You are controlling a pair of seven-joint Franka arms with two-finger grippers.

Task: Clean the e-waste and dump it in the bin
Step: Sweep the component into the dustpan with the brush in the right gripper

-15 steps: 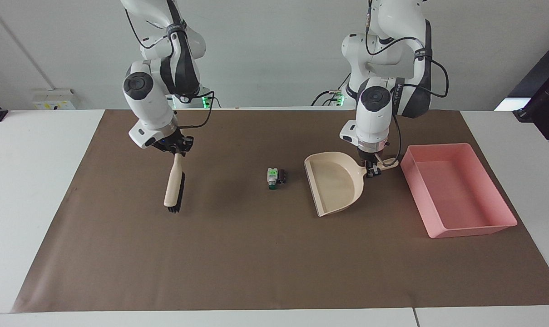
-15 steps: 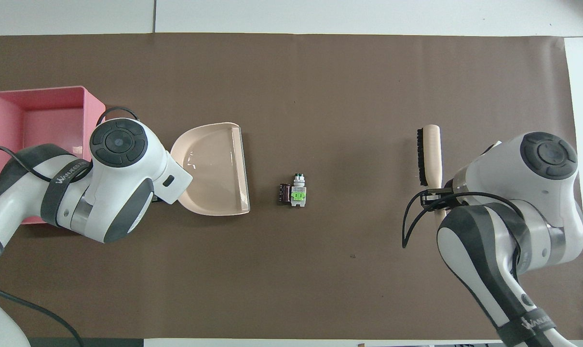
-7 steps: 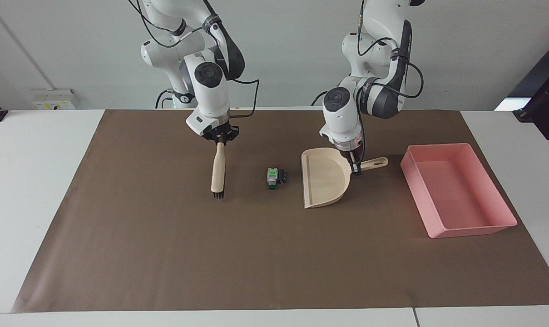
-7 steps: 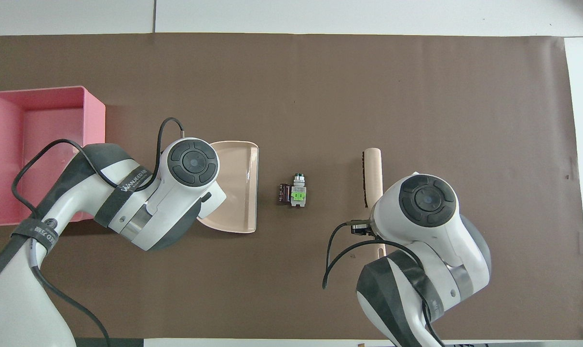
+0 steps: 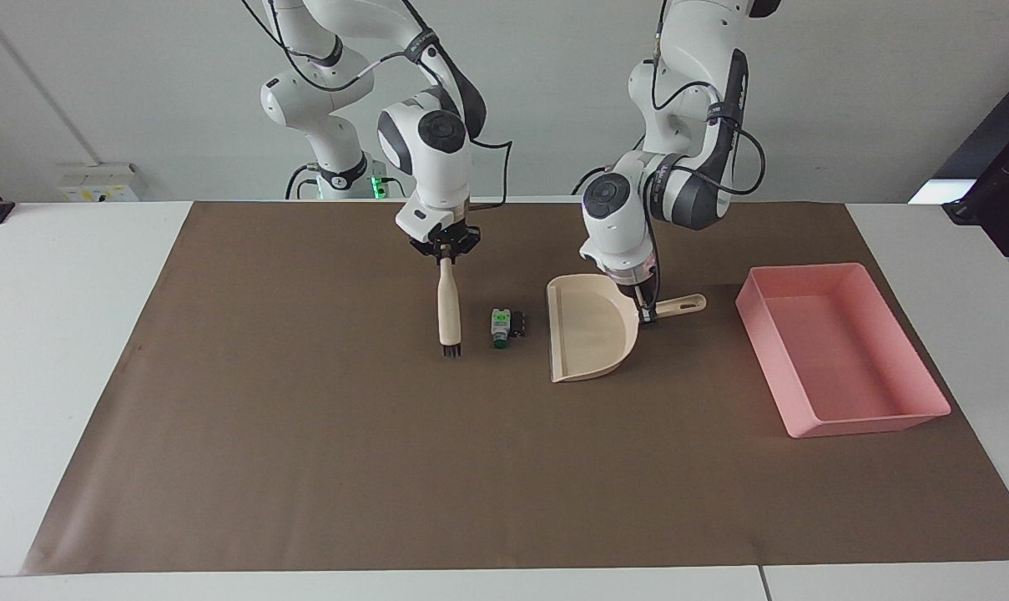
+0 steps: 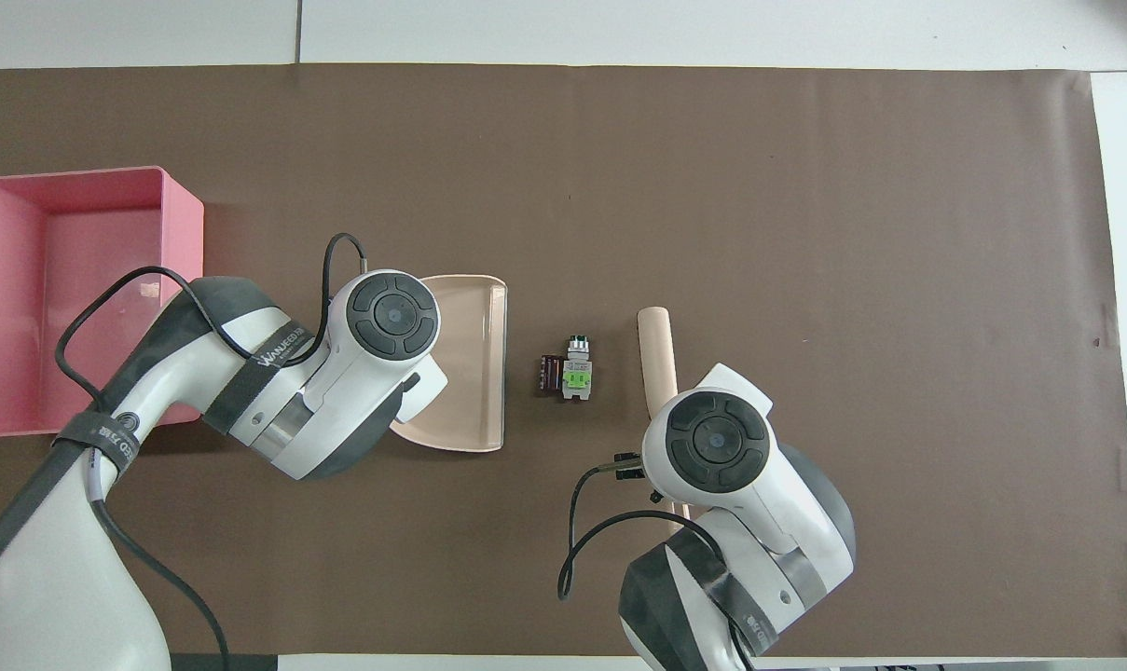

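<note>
The e-waste lies mid-mat: a white part with green markings (image 5: 499,326) (image 6: 576,373) and a small black piece (image 5: 518,324) (image 6: 551,375) touching it. My right gripper (image 5: 446,253) is shut on the handle of a beige brush (image 5: 448,309) (image 6: 658,349), which hangs bristles-down just beside the parts toward the right arm's end. My left gripper (image 5: 644,313) is shut on the handle of the beige dustpan (image 5: 587,334) (image 6: 474,363), whose open mouth faces the parts from the left arm's end. The pink bin (image 5: 829,351) (image 6: 22,298) is empty.
A brown mat (image 5: 304,459) covers the white table. The bin sits on the mat at the left arm's end, beside the dustpan. In the overhead view both wrists hide the grippers.
My right gripper has carried the brush from the right arm's end to just beside the parts. My left gripper has turned and shifted the dustpan closer to the parts, away from the bin.
</note>
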